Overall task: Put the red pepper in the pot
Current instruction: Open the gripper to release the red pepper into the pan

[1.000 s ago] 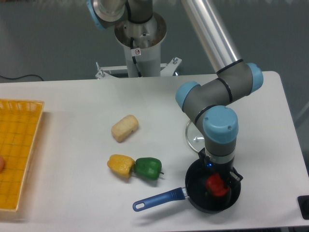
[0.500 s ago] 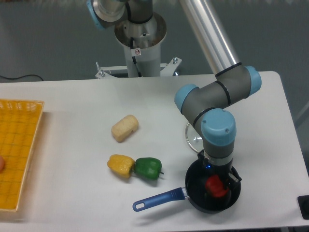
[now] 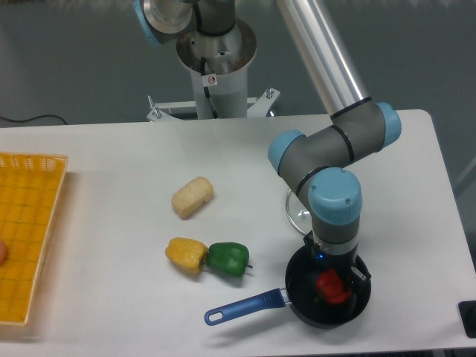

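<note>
Red pepper placement looks close to finished, judging by how things lie. Going from the biggest item down: the white table (image 3: pixel 111 156) carries everything, and the UR5e arm (image 3: pixel 327 160) reaches over its right side with its wrist pointing straight down above the pot (image 3: pixel 305 301). At the far left sits a yellow basket (image 3: pixel 26 223), well apart from the work. The pot, black with a long blue handle (image 3: pixel 242 306) running toward the lower left, rests near the table's front edge, and a wire-rimmed lid (image 3: pixel 297 212) peeks out behind the arm. Near the middle lie a pale corn-like piece (image 3: pixel 192 197), a yellow pepper (image 3: pixel 186 253) and a green pepper (image 3: pixel 227 259), the two peppers touching. The gripper (image 3: pixel 336 286) is down inside the pot around the red pepper (image 3: pixel 332 287); whether its jaws clamp the pepper or have already let go cannot be told from this view. What seems left is releasing, if not done, and lifting clear.
</note>
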`<state>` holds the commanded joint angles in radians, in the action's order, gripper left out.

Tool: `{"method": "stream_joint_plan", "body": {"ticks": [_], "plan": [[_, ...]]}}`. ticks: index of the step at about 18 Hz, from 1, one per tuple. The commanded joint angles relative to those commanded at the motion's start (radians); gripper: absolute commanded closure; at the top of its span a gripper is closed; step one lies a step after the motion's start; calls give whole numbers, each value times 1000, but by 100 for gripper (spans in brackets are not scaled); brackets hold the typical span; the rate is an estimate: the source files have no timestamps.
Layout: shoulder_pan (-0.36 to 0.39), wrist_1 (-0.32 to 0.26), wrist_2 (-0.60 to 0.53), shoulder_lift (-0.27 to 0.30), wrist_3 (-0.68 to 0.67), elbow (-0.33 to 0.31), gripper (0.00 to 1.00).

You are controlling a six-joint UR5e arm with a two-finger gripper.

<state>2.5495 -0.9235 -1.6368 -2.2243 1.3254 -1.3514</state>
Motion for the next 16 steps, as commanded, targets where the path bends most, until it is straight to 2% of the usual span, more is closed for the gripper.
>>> {"method": "stream_joint_plan", "body": {"ticks": [8, 16], "plan": [[0, 5, 0, 0, 2, -2, 47], [-3, 8, 0, 0, 3, -2, 36]]}}
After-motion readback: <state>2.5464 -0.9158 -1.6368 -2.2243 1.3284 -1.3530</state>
